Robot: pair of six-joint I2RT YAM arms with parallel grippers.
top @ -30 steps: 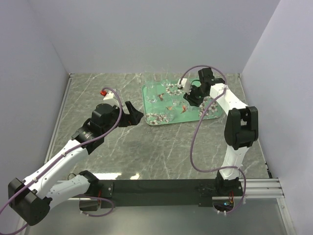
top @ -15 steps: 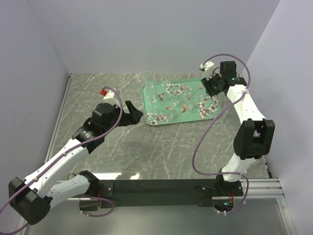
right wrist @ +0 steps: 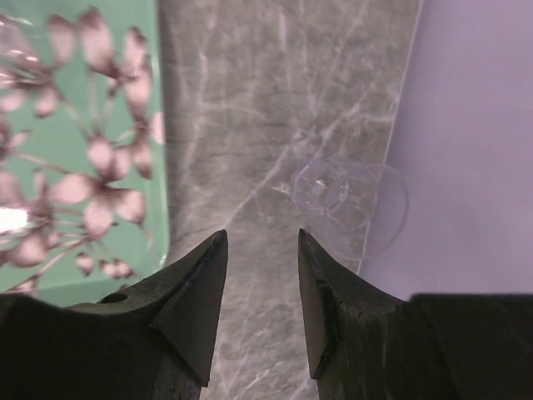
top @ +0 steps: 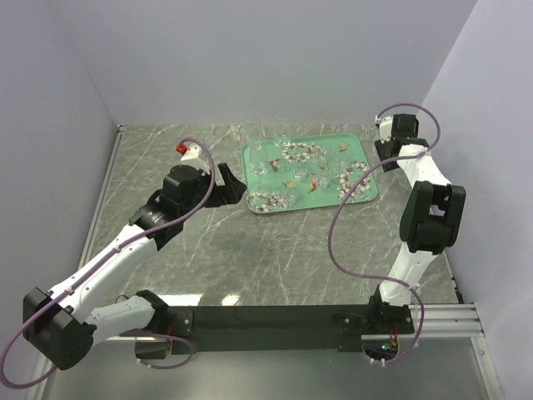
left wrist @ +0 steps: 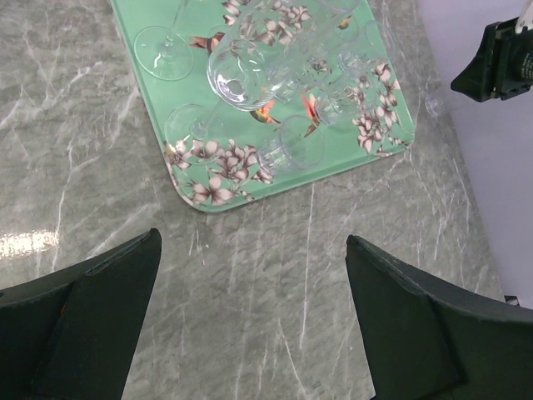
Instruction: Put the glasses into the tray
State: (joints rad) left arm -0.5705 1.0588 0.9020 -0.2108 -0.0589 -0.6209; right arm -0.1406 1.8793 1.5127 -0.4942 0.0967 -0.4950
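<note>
The teal tray (top: pixel 331 150) with white flowers lies at the back middle of the table. Several clear glasses (top: pixel 271 162) stand or lie on its left half; the left wrist view shows them (left wrist: pixel 246 71) on the tray (left wrist: pixel 154 104). One more small clear glass (right wrist: pixel 350 196) stands on the table right of the tray (right wrist: pixel 133 233), against the right wall. My right gripper (top: pixel 387 152) hovers there, open and empty (right wrist: pixel 261 237), the glass just beyond its fingertips. My left gripper (top: pixel 233 185) is open wide and empty (left wrist: pixel 254 308), over bare table left of and nearer than the tray.
The lilac right wall (right wrist: pixel 475 125) rises right beside the lone glass and the right gripper. The marble table (top: pixel 291 242) runs on in front of the tray. The right gripper also shows at the top right of the left wrist view (left wrist: pixel 500 62).
My right gripper has swung from above the tray's middle to beyond its right edge, by the wall. My left gripper has shifted a little further back and towards the tray.
</note>
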